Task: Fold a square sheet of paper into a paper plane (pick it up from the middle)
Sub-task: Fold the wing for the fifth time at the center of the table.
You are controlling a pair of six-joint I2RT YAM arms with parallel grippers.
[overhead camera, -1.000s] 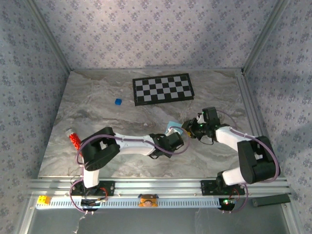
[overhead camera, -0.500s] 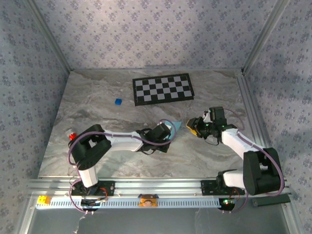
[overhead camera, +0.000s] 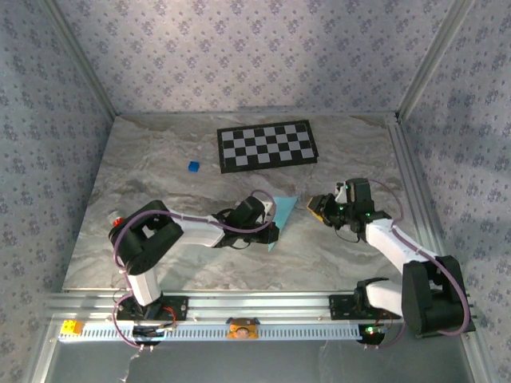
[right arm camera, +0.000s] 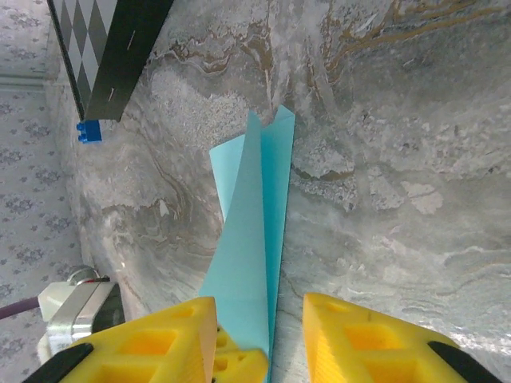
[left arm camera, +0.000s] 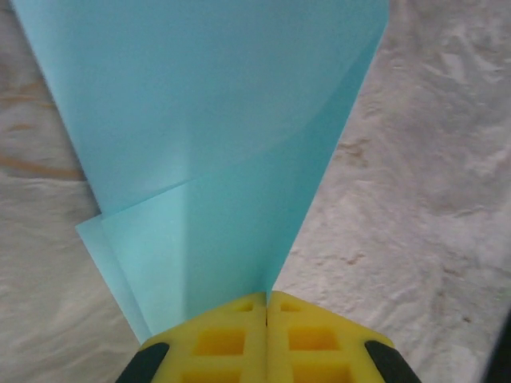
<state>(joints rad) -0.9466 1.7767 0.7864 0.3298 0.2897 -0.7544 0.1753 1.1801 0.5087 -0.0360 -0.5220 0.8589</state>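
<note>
Creased blue paper (overhead camera: 282, 217) near middle of table (overhead camera: 160, 175), left gripper (left arm camera: 266, 297) clenched on its end, right gripper (overhead camera: 316, 207) just beside, jaws apart, empty

You have plain light-blue paper (left arm camera: 215, 120) on a table (overhead camera: 160, 191) marbled grey with brown veins, a black-and-white checkerboard (overhead camera: 267, 146), a dark-blue cube (overhead camera: 192, 166), yellow-tipped left gripper (left arm camera: 266, 299) and right gripper (right arm camera: 259, 303), and lilac floral-print walls (overhead camera: 239, 56).

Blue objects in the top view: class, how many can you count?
2. The folded light-blue paper, pinched by the left pincer mid-table; a tiny dark-blue cube left of the checkerboard. More may be hidden.
</note>
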